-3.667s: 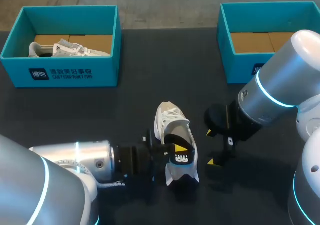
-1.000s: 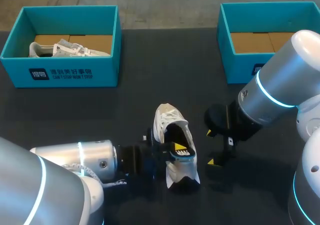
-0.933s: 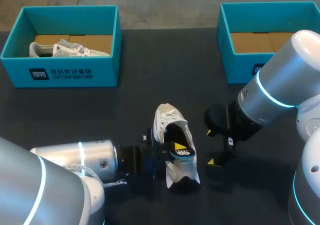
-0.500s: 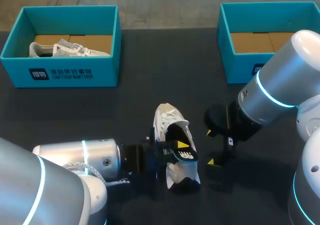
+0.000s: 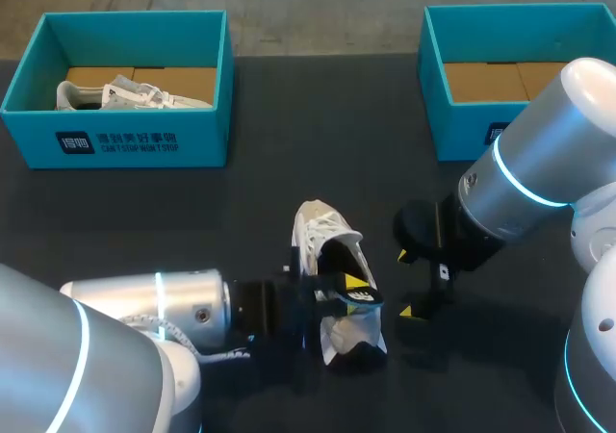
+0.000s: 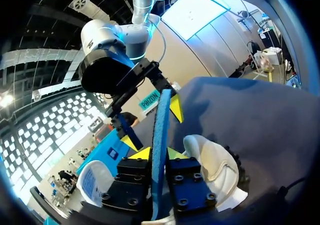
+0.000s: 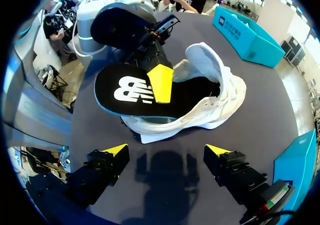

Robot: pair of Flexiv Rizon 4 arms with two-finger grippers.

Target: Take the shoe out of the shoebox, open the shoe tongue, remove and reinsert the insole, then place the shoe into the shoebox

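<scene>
A white shoe (image 5: 318, 231) lies on the dark table, toe pointing away from me. Its black, blue-edged insole (image 5: 356, 299) slants out over the heel opening. My left gripper (image 5: 346, 287) comes in from the left and is shut on that insole. In the left wrist view the insole (image 6: 161, 120) stands edge-on between the gripper's (image 6: 159, 154) yellow tips, with the shoe (image 6: 215, 167) beside them. My right gripper (image 5: 405, 283) hovers open just right of the shoe. In the right wrist view that gripper (image 7: 166, 150) faces the shoe (image 7: 220, 100) and the insole (image 7: 130, 92), holding nothing.
A teal shoebox (image 5: 115, 144) at the back left holds a second white shoe (image 5: 125, 94). Another teal shoebox (image 5: 462, 125) stands at the back right, showing only its cardboard floor. Bare table lies between the boxes and the shoe.
My left gripper has pushed slightly to the right with the insole, which now lies a bit deeper in the shoe. The shoe's toe swung a little left. The right arm stayed put.
</scene>
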